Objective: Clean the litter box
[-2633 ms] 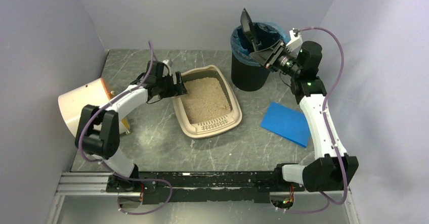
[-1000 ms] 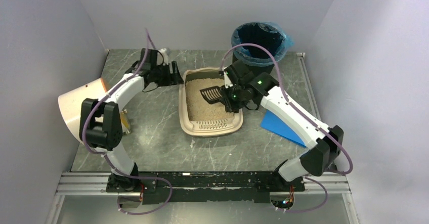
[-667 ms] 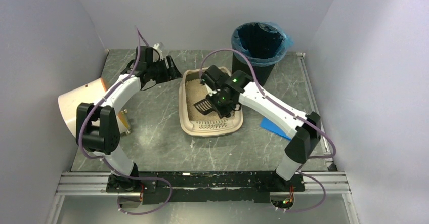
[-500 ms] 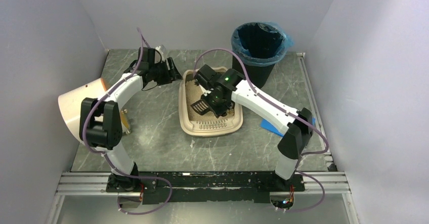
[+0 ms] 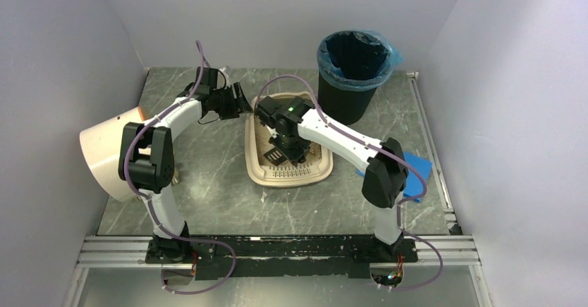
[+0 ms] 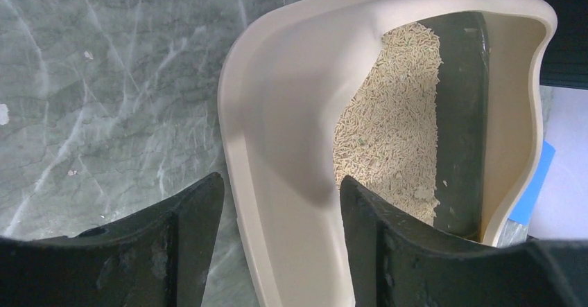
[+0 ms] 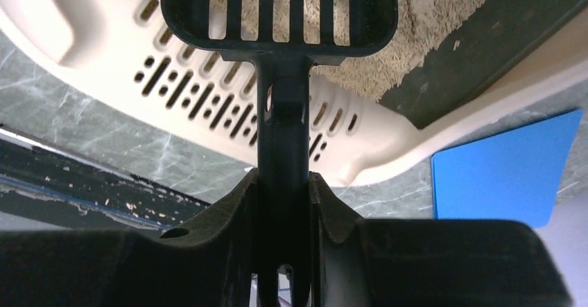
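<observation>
Scooping is judged under way, scoop (image 7: 283,99) pinched in the right gripper (image 7: 283,182), left gripper (image 6: 279,186) spread astride the box (image 6: 277,106) rim; clasping, then raking, is needed.

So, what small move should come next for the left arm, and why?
Probably close the left end effector on the litter box rim. Its fingers stand either side of that rim, not clearly clamped, while the right end effector holds the black slotted scoop over the litter; a firm hold should steady the box during scooping.
</observation>
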